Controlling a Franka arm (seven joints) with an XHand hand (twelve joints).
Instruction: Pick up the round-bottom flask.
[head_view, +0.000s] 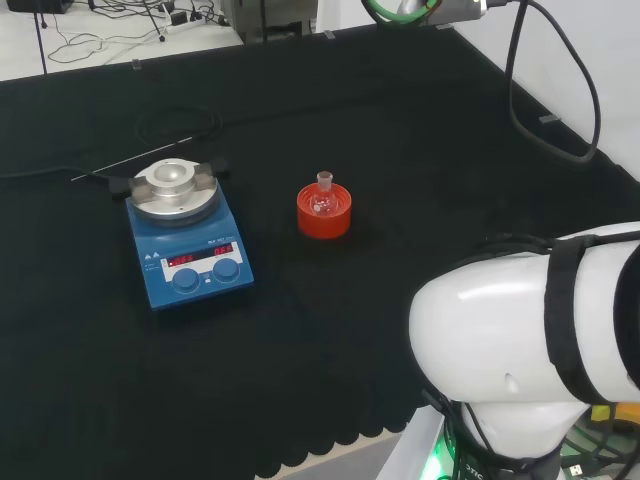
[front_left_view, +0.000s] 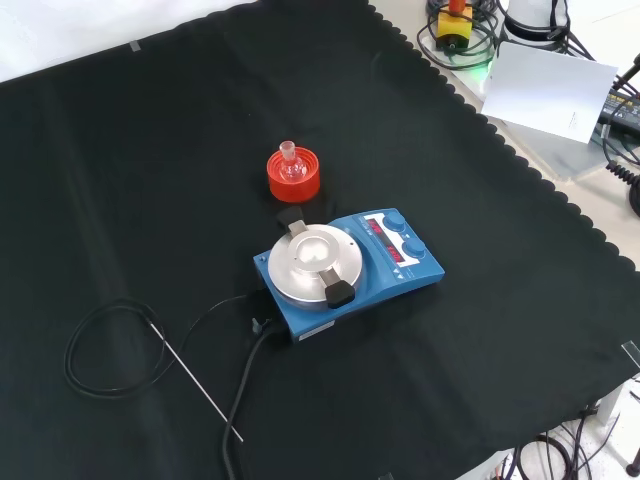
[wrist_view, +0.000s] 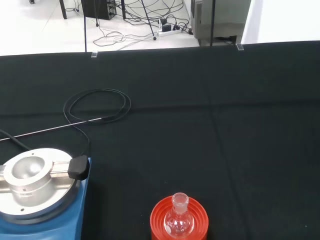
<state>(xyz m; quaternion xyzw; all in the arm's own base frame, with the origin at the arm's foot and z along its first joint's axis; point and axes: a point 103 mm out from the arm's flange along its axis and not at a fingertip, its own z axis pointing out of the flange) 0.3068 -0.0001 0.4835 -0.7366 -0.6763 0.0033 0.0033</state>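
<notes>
Head view, arm: big white glossy link (head_view: 530, 340) with a black strap at the right edge; whether the hand is released or clenched cannot be told.
Flask: small clear glass round-bottom flask (head_view: 323, 199), round bulb, short open neck pointing up; nothing touches it.
Flask seat: sits upright in a red ribbed ring stand (head_view: 324, 213), round, of plastic look, near the middle of the black cloth (head_view: 400, 130).
Flask from the wrist camera: flask (wrist_view: 178, 220) close and large, stand (wrist_view: 179, 222) showing concentric ribs around the bulb.
Stirrer: blue box-shaped hotplate stirrer (head_view: 188, 250), round brushed metal top with a shallow dished centre, two black clamp blocks on its rim, two blue knobs and red lit displays on the sloped face.
Stirrer position: left of the flask in the head view, near but apart; in the front view the stirrer (front_left_view: 345, 272) stands nearer the camera than the stand (front_left_view: 293, 174).
Probe: thin straight metal rod (front_left_view: 196, 377) lying flat on the cloth, joined to a black cable coiled in a loop (front_left_view: 105, 350).
Cloth: matte black fabric, scalloped edge seen in the front view.
Front view extra: white sheet of paper (front_left_view: 550, 90) off the cloth's far right corner.
Wrist view extra: floor cables and furniture legs beyond the cloth's far edge.
</notes>
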